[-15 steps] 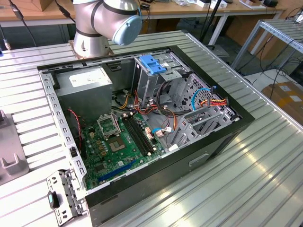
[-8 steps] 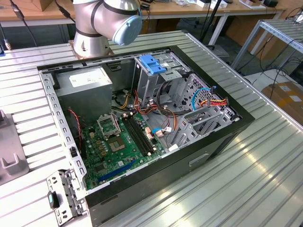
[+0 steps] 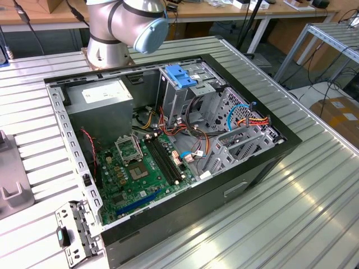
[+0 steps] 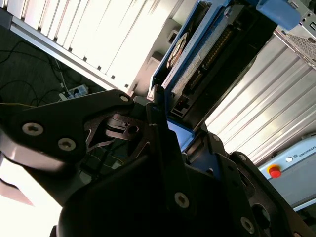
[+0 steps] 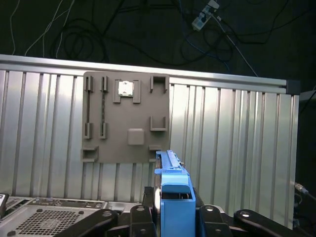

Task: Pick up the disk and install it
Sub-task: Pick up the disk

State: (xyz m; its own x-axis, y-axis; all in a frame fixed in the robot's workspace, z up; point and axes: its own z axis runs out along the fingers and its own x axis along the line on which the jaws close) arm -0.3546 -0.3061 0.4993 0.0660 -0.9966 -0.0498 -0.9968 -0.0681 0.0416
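Observation:
In both wrist views the disk [image 4: 197, 59] is a grey metal drive in a light-blue carrier [image 5: 174, 190], and it sits between the black fingers of my gripper [image 4: 165, 121]. My gripper [image 5: 174, 212] is shut on the disk's near end. The disk hangs above the ribbed metal table [image 5: 232, 133], just in front of a grey fixture plate [image 5: 127, 118]. In the exterior view the open computer case [image 3: 168, 140] lies on the table, with a drive cage [image 3: 196, 89] at its far side. The arm's base [image 3: 112, 33] stands behind the case.
Inside the case are a motherboard [image 3: 140, 174], a power supply [image 3: 101, 106] and loose coloured cables [image 3: 247, 117]. A perforated metal bracket [image 3: 76, 232] lies off the case's near corner. A red stop button [image 4: 274, 172] is on a box. Cables lie on the floor [image 5: 98, 34].

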